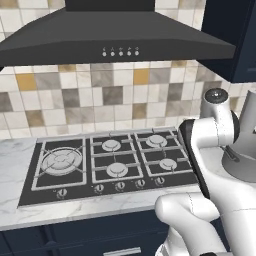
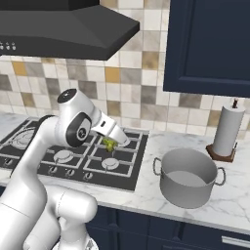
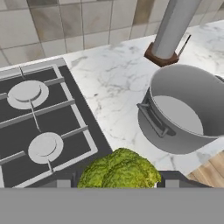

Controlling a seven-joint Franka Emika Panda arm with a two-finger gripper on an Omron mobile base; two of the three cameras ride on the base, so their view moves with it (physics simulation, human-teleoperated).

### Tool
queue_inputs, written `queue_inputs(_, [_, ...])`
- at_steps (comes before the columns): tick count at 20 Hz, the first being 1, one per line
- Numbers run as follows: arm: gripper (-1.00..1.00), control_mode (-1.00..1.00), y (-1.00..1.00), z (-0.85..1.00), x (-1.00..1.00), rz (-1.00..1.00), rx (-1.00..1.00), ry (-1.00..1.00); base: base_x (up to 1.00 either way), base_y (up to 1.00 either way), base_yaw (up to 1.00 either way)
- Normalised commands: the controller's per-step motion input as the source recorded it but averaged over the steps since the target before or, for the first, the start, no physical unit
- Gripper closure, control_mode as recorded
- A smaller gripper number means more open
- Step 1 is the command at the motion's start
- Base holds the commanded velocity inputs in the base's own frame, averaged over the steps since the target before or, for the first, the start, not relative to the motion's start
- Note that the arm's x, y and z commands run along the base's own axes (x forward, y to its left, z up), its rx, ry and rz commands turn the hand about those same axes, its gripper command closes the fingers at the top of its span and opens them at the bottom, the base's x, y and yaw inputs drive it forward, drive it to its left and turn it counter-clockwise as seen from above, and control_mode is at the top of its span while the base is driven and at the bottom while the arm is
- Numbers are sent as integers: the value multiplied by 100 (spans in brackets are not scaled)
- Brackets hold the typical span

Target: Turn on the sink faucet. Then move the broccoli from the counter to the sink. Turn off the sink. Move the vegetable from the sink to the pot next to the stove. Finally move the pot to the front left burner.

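Broccoli sits gripped in the tool, above the stove.

You had the green broccoli aloft over the stove's right edge; the empty silver pot stood upright on the counter just beside it.

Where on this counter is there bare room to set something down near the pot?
Bare marble lies between the stove and the pot, and along the front edge of the counter below them. Behind the pot it is tighter: the paper towel holder stands near the wall. The hand holds the broccoli over the stove.
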Motion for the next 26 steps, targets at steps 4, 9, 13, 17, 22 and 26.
queue_inputs(4, [100, -100, -20, 0, -6, -9, 0, 0, 0, 0, 0])
queue_inputs(9, [100, -100, -11, 0, 0, -2, 1, 0, 0, 0, 0])
queue_inputs(13, [100, -100, -12, -2, 0, 0, 0, 0, 0, 0, 0])
queue_inputs(17, [100, -100, -40, 0, 0, 0, 1, 0, 0, 0, 0])
queue_inputs(22, [100, -100, -39, 0, -1, 0, 0, 0, 0, 0, 0])
queue_inputs(26, [100, -100, -34, 0, 0, 0, 0, 0, 0, 0, 0])
